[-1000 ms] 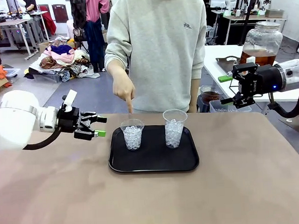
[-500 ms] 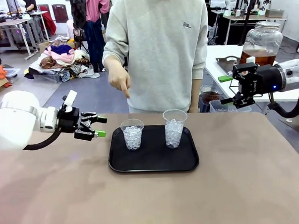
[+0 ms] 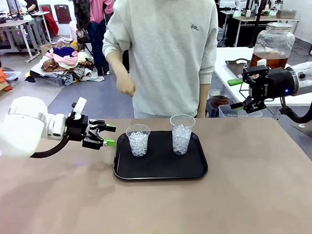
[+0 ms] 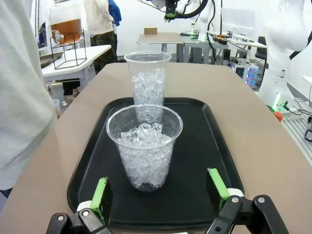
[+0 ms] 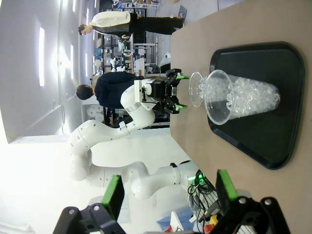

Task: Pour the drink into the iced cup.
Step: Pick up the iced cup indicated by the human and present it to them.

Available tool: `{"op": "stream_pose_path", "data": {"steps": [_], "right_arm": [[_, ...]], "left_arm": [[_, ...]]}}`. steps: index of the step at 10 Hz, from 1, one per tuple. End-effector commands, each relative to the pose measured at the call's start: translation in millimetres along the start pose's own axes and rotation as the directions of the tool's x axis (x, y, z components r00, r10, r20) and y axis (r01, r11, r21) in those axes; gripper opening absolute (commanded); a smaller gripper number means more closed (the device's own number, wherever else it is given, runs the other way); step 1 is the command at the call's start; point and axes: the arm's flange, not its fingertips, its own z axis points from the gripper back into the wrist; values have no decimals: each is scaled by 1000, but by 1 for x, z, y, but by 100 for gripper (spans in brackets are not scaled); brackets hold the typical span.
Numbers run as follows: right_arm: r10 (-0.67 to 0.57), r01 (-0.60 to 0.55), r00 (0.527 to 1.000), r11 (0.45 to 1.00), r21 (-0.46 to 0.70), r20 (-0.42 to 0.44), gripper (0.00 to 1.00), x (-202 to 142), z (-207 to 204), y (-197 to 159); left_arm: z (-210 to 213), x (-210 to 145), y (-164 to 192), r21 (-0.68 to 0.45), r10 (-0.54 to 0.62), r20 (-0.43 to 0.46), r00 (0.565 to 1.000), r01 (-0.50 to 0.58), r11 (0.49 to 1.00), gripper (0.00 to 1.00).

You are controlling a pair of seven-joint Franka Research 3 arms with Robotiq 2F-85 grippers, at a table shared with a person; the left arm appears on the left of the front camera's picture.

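One iced cup (image 4: pixel 144 146) partly hides the farther cup (image 4: pixel 147 78).

The left gripper (image 4: pixel 158 190) stands wide open, its green pads (image 4: pixel 100 195) still short of the near iced cup (image 4: pixel 144 146) (without touching it). A second iced cup (image 4: pixel 147 80) stands behind it on the same black tray (image 4: pixel 207 131).
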Motion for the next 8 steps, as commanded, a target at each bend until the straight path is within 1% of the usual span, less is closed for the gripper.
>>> {"op": "stream_pose_path", "data": {"steps": [1, 8], "right_arm": [[1, -1, 1000, 1000, 3, 0, 100, 0, 0, 1], [1, -1, 1000, 1000, 3, 0, 100, 0, 0, 1]], "left_arm": [[-9, -1, 9, 7, 6, 1, 1000, -6, 1000, 100], [-36, -16, 19, -5, 16, 8, 1000, -16, 1000, 100]]}}
